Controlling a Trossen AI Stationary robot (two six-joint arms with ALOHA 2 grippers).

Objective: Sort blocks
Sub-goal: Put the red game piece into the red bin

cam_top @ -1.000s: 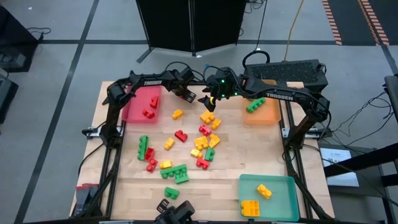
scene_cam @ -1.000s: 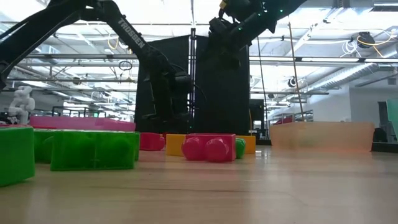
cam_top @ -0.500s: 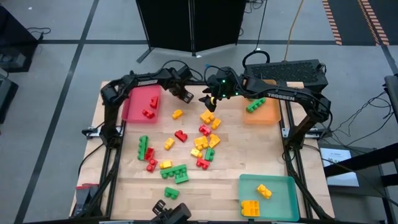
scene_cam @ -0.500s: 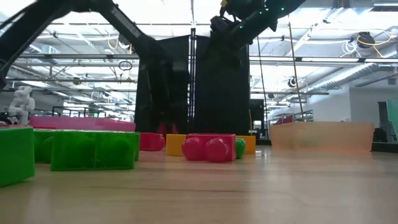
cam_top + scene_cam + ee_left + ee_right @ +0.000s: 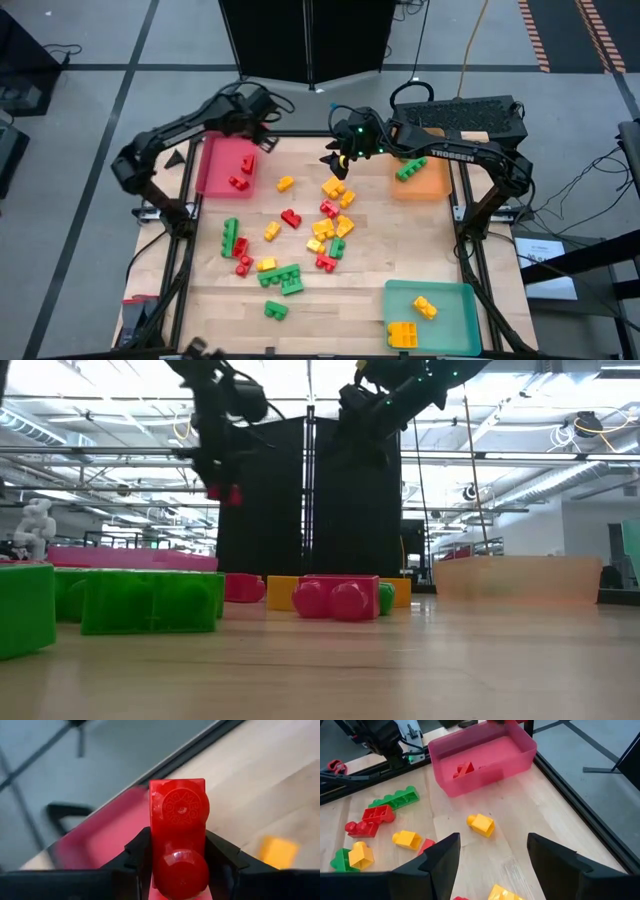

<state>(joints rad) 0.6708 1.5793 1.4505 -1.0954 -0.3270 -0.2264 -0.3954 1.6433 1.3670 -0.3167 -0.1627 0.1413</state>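
The left pincer (image 5: 179, 865) is clamped on a red block (image 5: 179, 832), held raised over the far edge of the red tray (image 5: 215, 170) at the worktop's (image 5: 380, 270) far left corner. In the low view the block (image 5: 228, 493) hangs high above the tray. The right pincer (image 5: 334, 163) hovers over the far end of the loose blocks (image 5: 325, 225) near the worktop's middle, with its fingers (image 5: 440, 862) spread wide and nothing between them.

The step in hand is judged to be the drop of the red block into the red tray, where two red blocks (image 5: 241, 173) already lie. The block should be carried inward until it stands over the tray's bare floor, not its rim. It should be lowered before release, so that a bounce out of the tray is avoided. The jaws should be opened fully, then lifted straight up. The right arm should be kept clear of the tray meanwhile.
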